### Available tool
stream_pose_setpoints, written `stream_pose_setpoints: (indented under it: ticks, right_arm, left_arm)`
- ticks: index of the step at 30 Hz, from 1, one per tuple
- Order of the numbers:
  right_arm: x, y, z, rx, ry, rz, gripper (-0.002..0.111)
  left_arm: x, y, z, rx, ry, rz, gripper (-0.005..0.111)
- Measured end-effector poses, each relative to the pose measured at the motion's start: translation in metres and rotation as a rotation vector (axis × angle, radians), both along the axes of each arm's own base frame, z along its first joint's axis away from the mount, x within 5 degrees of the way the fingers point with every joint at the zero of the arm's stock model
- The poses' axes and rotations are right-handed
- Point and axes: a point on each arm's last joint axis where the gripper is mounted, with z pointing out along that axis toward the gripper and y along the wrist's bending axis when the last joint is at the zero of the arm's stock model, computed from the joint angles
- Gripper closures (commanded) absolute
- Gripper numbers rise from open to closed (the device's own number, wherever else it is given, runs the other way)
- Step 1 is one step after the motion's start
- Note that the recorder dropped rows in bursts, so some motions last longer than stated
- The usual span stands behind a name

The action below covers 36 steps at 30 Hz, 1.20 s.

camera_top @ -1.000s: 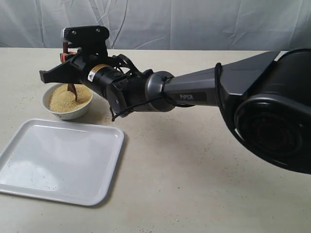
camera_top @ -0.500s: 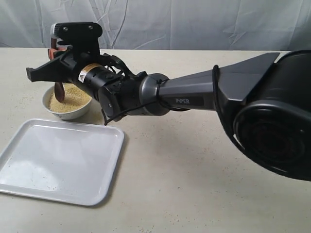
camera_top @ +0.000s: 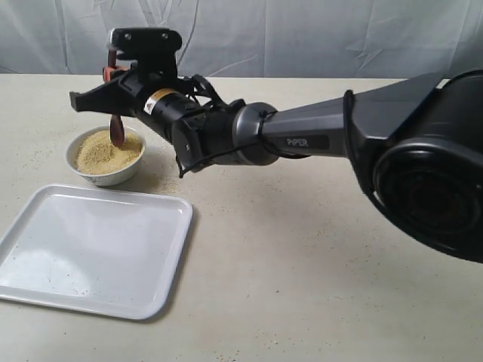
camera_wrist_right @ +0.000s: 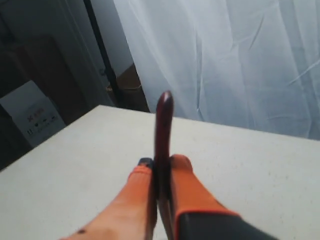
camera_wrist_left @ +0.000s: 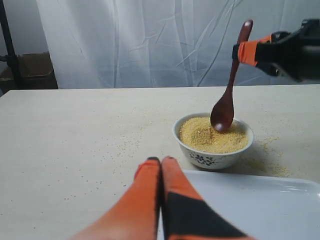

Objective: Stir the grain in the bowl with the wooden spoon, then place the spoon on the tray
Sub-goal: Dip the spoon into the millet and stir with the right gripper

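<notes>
- Now, your right gripper (camera_top: 112,73) is clamped tight on the wooden spoon (camera_wrist_left: 227,95), high on its handle, with the spoon nearly upright.
- Its head hangs over the grain (camera_wrist_left: 205,137) in the bowl (camera_wrist_left: 210,159), just beside the tray (camera_top: 90,249).
- Your left gripper (camera_wrist_left: 161,162) is closed and empty.

The wooden spoon (camera_top: 117,128) hangs near-upright over grain (camera_top: 102,154) in bowl (camera_top: 106,177) beside tray (camera_top: 90,249).

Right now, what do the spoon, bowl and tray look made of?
The spoon: wood, probably lacquered; dark reddish-brown with a gloss. The bowl: looks like glazed ceramic; white, smooth, dark floral print on its side. The tray: white and smooth, plastic or melamine perhaps; can't tell.
</notes>
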Motion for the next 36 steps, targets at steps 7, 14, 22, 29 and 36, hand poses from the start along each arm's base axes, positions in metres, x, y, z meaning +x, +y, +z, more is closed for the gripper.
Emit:
stream_pose_setpoints:
  ticks: [7, 14, 22, 29, 36]
  right_arm:
    - [0.002, -0.004, 0.021, -0.004, -0.074, -0.006, 0.108]
    - [0.002, 0.002, -0.023, -0.085, -0.026, 0.009, 0.108]
    - [-0.020, 0.019, 0.007, -0.065, -0.144, 0.080, 0.108]
    - [0.008, -0.004, -0.013, -0.114, -0.061, 0.008, 0.108]
    - [-0.004, 0.008, -0.028, -0.117, -0.028, 0.038, 0.108]
  left_arm:
    - [0.000, 0.000, 0.000, 0.000, 0.000, 0.000, 0.107]
    - [0.000, 0.000, 0.000, 0.000, 0.000, 0.000, 0.107]
    - [0.000, 0.000, 0.000, 0.000, 0.000, 0.000, 0.107]
    - [0.000, 0.000, 0.000, 0.000, 0.000, 0.000, 0.107]
    - [0.000, 0.000, 0.000, 0.000, 0.000, 0.000, 0.107]
